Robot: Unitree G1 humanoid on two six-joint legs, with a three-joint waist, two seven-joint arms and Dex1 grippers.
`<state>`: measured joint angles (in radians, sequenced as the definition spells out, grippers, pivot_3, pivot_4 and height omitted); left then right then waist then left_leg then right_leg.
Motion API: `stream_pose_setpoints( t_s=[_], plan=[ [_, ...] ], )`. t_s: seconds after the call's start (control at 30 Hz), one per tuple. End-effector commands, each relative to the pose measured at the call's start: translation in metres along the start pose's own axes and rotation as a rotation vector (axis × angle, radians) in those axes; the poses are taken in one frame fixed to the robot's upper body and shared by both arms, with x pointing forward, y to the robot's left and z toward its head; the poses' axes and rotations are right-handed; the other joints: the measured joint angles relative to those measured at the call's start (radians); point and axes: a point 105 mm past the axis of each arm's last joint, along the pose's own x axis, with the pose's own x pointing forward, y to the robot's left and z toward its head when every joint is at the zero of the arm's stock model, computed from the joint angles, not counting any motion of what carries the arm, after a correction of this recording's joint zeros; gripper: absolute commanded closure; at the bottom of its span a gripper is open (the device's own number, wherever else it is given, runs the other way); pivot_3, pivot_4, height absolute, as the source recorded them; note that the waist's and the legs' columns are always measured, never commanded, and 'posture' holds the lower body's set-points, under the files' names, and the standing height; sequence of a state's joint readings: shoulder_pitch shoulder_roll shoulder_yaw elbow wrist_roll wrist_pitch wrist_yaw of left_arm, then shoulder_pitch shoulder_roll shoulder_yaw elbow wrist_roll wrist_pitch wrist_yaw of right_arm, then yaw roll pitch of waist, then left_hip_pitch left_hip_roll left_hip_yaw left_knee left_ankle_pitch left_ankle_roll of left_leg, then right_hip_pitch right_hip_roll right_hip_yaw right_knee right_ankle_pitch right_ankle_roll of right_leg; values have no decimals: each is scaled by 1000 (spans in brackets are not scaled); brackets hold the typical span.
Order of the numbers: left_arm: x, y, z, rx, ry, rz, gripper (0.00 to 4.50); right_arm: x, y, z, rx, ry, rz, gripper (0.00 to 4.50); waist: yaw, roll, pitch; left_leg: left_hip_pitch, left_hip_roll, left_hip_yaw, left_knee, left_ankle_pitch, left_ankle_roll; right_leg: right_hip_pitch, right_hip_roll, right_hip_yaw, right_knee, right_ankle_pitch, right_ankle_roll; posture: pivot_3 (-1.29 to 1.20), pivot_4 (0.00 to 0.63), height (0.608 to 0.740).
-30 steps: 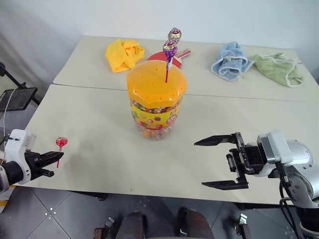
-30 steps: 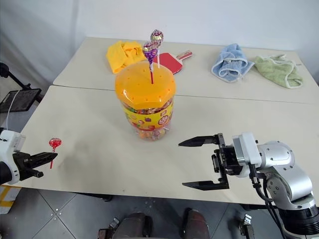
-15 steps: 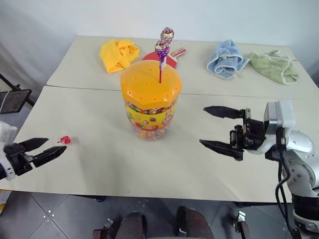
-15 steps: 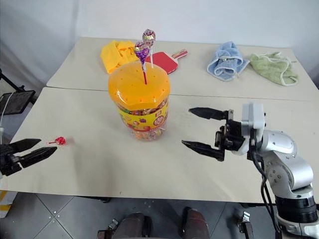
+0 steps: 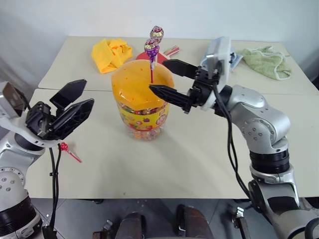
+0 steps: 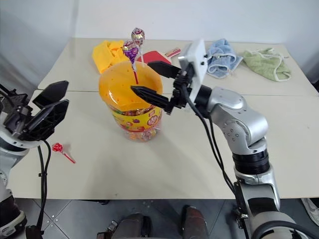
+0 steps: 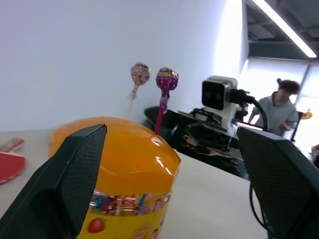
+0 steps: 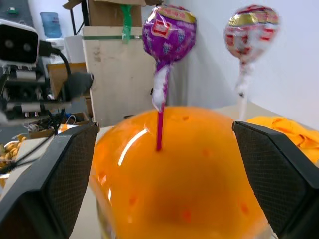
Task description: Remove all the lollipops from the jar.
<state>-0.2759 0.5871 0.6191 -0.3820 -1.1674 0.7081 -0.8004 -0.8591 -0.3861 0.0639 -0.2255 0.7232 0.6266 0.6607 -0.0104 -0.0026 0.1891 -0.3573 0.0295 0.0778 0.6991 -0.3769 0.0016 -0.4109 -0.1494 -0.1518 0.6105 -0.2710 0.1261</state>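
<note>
Now the red-wrapped ball lollipop point(image 6: 57, 147) on its red stick lies on the beige tabletop point(image 5: 199, 154), let go by the left gripper point(image 5: 75, 107), which has risen empty, jaws wide. Two more, purple point(image 5: 151, 48) and pinkish-gold point(image 5: 156, 33), stand in the domed orange lid of the clear plastic candy jar point(image 5: 142, 99) at mid-table. The right gripper point(image 5: 172, 79) has swung in over the lid, jaws wide. Yellow point(image 5: 109, 52), blue point(image 6: 219, 52) and green point(image 5: 266, 59) cloths and a red paddle point(image 6: 152, 56) lie behind, before a white wall point(image 5: 149, 15).

Right end effector point(image 5: 168, 78) and two lollipops point(image 5: 151, 48) crowd the jar point(image 5: 142, 99) top; table point(image 5: 199, 154) beside lies bare.
</note>
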Motion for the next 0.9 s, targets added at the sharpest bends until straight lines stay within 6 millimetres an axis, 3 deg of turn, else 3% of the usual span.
stream_pose_setpoints(
  t_s=[0.03,0.17,0.5,0.6,0.73,0.83,0.9],
  plan=[
    [-1,-2,4,43,-8,-9,90,7,2,11,-18,-20,2,0,-3,0,0,0,0,0,0,0,0,0,0,0,0,0,0,0,150,740],
    [-6,0,1,50,-5,5,0,15,6,11,-21,-4,17,879,-8,0,0,0,0,1,0,0,0,0,0,1,0,0,0,0,150,740],
    [-7,2,-1,80,-43,8,0,14,6,11,-35,-35,65,4324,-16,0,0,0,0,1,0,0,0,0,1,1,-1,0,0,0,150,740],
    [-6,3,1,91,-70,7,0,5,9,23,-29,-166,138,4487,-17,0,0,0,0,2,0,0,0,-1,1,1,-1,0,0,0,150,740],
    [-5,-8,-10,56,34,-108,0,-26,-10,56,10,-347,124,4487,-15,0,0,0,0,1,0,0,0,0,1,1,-2,0,0,0,150,740],
    [-7,-14,-17,46,147,-195,0,-64,-35,76,15,-308,0,4487,-5,0,0,-1,0,1,0,0,1,0,1,1,-2,0,0,0,150,740],
    [-10,-16,-26,67,229,-231,0,-87,-47,66,-35,-157,-92,4487,-3,1,1,-1,0,2,-1,-1,1,0,1,1,-4,0,0,0,150,740]
  ],
)
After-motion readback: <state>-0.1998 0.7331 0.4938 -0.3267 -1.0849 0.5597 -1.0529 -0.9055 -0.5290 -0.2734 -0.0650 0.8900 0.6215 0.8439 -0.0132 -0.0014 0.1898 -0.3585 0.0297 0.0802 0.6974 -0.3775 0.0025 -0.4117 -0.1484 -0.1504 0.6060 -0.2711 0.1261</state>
